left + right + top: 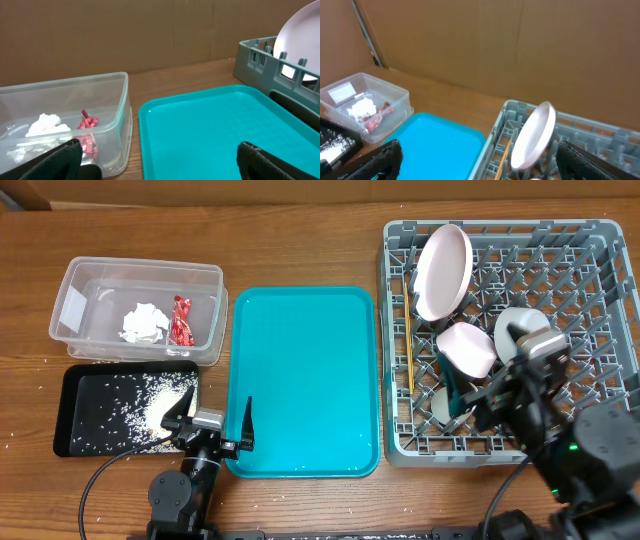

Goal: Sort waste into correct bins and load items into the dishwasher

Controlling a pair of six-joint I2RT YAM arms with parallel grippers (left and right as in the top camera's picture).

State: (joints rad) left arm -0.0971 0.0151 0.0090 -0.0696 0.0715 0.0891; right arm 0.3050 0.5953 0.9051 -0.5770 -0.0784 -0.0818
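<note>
Left hand (214, 420) released, fingers spread wide, nothing between them. It sits low at the near worktop edge, astride the gap between black tray (80, 385) and teal tray (300, 370). Right hand (477, 159) is likewise splayed and empty, over the near-left part of the dish rack (600, 235). The waste lies ahead-left of the left hand: tissue wad (143, 323) and red wrapper (181, 320) in the clear tub (75, 280), rice grains (165, 405) in the black tray just beside its left finger. The plate (443, 270) stands on edge ahead of the right hand, with a bowl (466, 348) close below. The chopsticks (408, 355) lie along the rack's left wall, long axis pointing away. Judgement: nothing is left to pick. For a withdrawal, the open room is over the teal tray and around the right hand, high above the pegs.
</note>
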